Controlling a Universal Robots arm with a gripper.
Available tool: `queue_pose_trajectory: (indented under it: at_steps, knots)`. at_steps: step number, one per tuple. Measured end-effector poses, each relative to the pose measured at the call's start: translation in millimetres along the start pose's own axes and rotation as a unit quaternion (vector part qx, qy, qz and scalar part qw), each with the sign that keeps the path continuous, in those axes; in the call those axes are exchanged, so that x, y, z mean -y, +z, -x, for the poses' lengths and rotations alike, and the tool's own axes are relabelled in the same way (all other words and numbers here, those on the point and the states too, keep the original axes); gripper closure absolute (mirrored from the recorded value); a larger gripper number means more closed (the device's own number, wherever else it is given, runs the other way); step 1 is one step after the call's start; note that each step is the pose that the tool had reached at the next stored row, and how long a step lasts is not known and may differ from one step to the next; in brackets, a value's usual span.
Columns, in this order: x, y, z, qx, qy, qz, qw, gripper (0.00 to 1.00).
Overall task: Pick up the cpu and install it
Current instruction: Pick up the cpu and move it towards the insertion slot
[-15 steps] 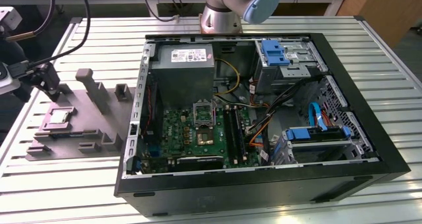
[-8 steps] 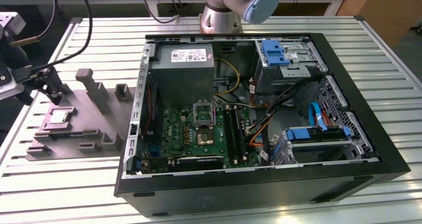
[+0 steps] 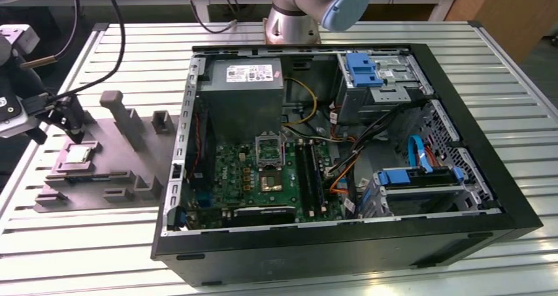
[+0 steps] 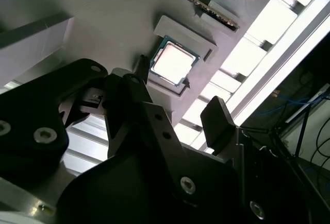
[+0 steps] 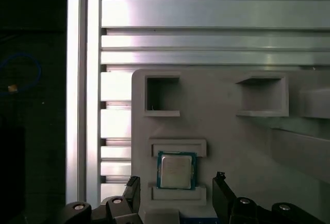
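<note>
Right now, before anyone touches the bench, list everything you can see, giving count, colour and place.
cpu: one, silvery-grey, seated in a tray recess.
tray: one, grey-purple, on the table, exterior view's left.
computer case: one, black, open, mid-table.
power supply: one, grey, inside the case.
motherboard: one, green, inside the case.
drive brackets: two, blue, inside the case, exterior view's right.
table: one, silver, slatted, under everything.
gripper: one, black, open, over the cpu.
arm: one, grey, behind the case.

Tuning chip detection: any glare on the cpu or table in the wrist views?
Second wrist view: small flat silvery-grey square cpu reads nearly white, ribbed metal table blown out. First wrist view: cpu evenly lit, bright bands on the table.
</note>
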State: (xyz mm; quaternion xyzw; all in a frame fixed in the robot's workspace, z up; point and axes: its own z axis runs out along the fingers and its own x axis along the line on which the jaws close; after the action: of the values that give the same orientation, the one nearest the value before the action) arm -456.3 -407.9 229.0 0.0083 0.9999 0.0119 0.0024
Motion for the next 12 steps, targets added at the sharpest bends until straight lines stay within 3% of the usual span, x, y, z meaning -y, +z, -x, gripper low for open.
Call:
queue_pose_trajectory:
  at_steps: [6, 12]
  knots:
    - [0.2, 10.3, -0.1, 0.0001, 0.003, 0.0000, 1.0000, 0.34]
    - [0.3, 14.6, -0.1, 0.0002, 0.006, 0.0000, 1.0000, 0.34]
